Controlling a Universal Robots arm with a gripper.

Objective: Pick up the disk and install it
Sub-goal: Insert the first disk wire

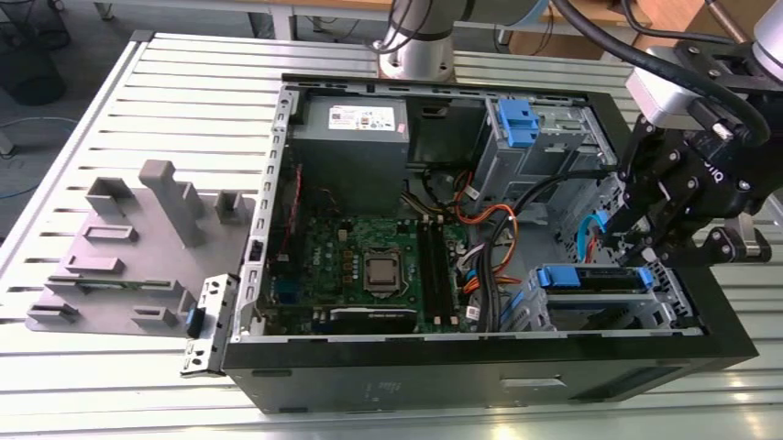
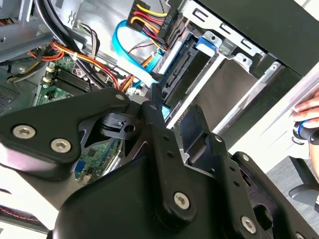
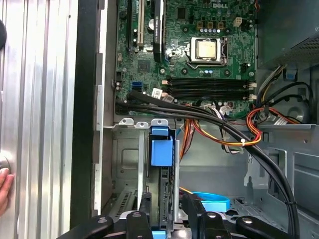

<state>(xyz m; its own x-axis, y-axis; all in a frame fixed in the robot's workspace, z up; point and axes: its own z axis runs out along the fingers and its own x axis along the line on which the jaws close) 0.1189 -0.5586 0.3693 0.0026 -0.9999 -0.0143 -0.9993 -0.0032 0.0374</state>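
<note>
The disk [image 3: 161, 152] sits in the case's [image 1: 490, 367] drive bay [image 3: 122, 164], the gripper [image 3: 168, 201] straddling it; whether the jaws grip cannot be told. Pick-up done; seating looks nearly complete.

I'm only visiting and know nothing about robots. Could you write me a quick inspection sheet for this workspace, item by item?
Surface: slatted metal table carrying an open computer case.
Job's things: the disk sits in a drive bay inside the case, its blue carrier showing.
Clutter: grey fixture plate with upright blocks on the exterior view's left; small grey bracket beside the case.
Grippers: the gripper reaches into the case, right at the disk.
Cables: orange, red and black wires run across the case; a flat blue cable lies near the bay.
Surroundings: a person's hand on the table beside the case.
</note>
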